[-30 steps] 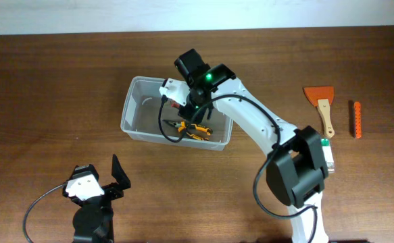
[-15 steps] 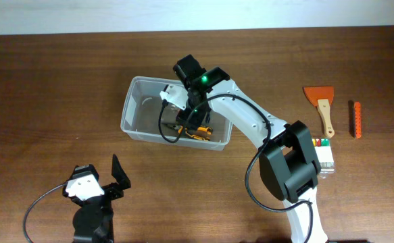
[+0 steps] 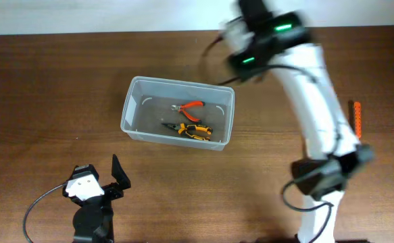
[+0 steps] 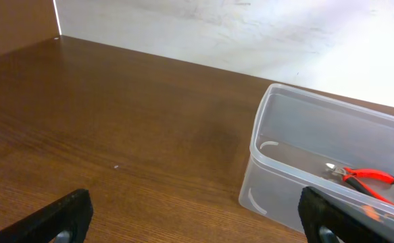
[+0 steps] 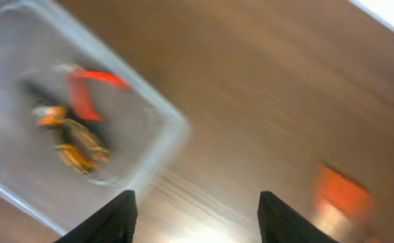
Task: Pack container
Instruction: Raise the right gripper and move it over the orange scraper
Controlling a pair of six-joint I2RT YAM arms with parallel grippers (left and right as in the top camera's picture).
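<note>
1. The container (image 3: 146, 118) stands in the middle of the overhead view on the brown wooden table (image 3: 48, 81). It has no lid on, which I think is so that tools can be lowered in from above.
2. Two tools lie flat on its floor, in the right half: red-handled cutters (image 3: 191, 106) and, just below them in the frame, yellow-and-black pliers (image 3: 191, 130). They are near each other, but I cannot tell if they touch.
3. The right gripper (image 5: 198, 219) shows its two fingers well apart at the bottom of its wrist view, with nothing between them. In the overhead view this arm is a smear at the upper right of the container, outside its rim, so small details are unclear.
4. I judge that an empty, spread gripper here is free to go for the next thing. A blurred orange object (image 5: 342, 192) is at the lower right of the right wrist view, and I cannot tell what it is.
5. The left gripper (image 4: 193, 219) is also spread wide and empty. It sits low at the lower left of the overhead view, well apart from the container, probably to stay out of the way.
6. I can read no brand, label or writing anywhere. Only green lights (image 3: 281, 28) shine on the right arm.
</note>
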